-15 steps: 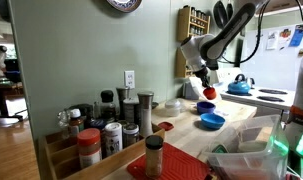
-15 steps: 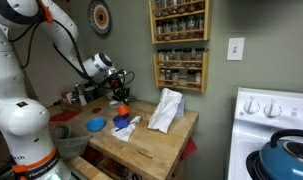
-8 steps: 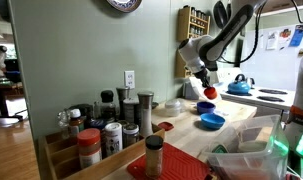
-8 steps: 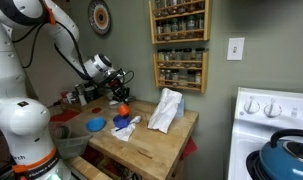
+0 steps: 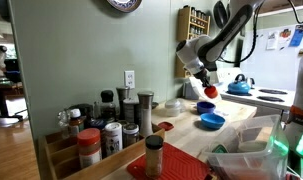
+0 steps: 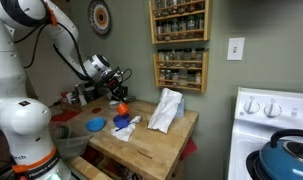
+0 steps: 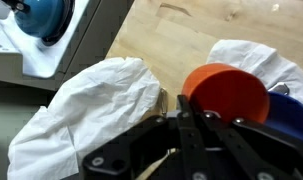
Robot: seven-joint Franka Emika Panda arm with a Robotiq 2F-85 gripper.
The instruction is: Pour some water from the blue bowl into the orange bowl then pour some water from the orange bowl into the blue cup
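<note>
My gripper [image 7: 191, 103] is shut on the rim of the orange bowl [image 7: 226, 90] and holds it in the air above the wooden counter [image 7: 171, 35]. In both exterior views the orange bowl [image 5: 209, 92] [image 6: 119, 106] hangs just under the gripper [image 5: 201, 80] [image 6: 114, 93]. Close below it, at the right edge of the wrist view, is the blue cup [image 7: 291, 118] [image 6: 121, 121]. The blue bowl [image 5: 212, 121] [image 6: 95, 125] rests on the counter a little apart. Water in the bowls cannot be made out.
Crumpled white cloth [image 7: 91, 110] [image 6: 166, 108] lies on the counter beside the cup. A pale blue kettle [image 7: 41, 20] [image 5: 239, 87] stands on the stove. Spice jars [image 5: 106, 130] crowd one counter end, near a small red disc [image 5: 165, 126]. A spice rack [image 6: 179, 40] hangs on the wall.
</note>
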